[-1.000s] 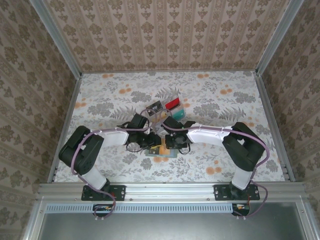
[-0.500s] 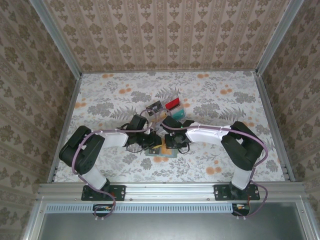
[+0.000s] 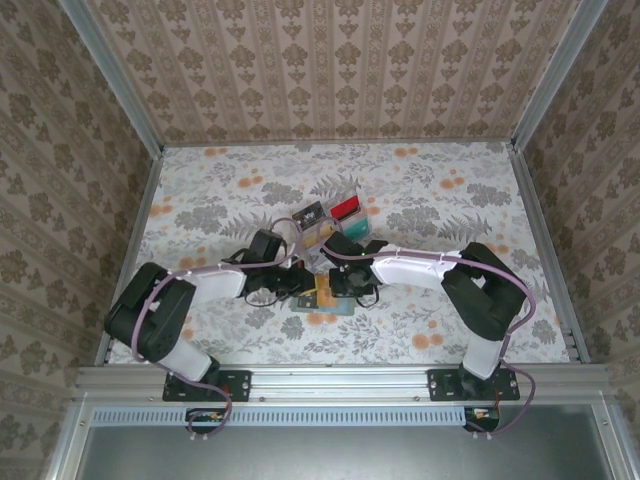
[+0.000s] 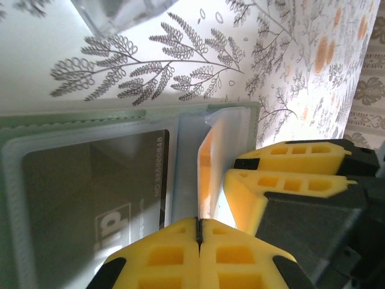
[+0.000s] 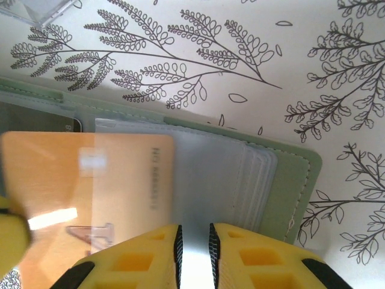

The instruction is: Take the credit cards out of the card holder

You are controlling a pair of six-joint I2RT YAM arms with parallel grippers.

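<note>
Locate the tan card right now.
In the right wrist view the tan card sits left of centre, partly out of the card holder; the left gripper pinches its edge.

The floral-patterned table (image 3: 450,200) carries a pale green folding card holder (image 3: 340,307); just behind it sits a clear plastic tray (image 3: 333,188).

card holder (image 5: 293,174) on table (image 3: 450,200), tray (image 3: 330,226) just behind it, cards (image 3: 345,207) in both
</note>
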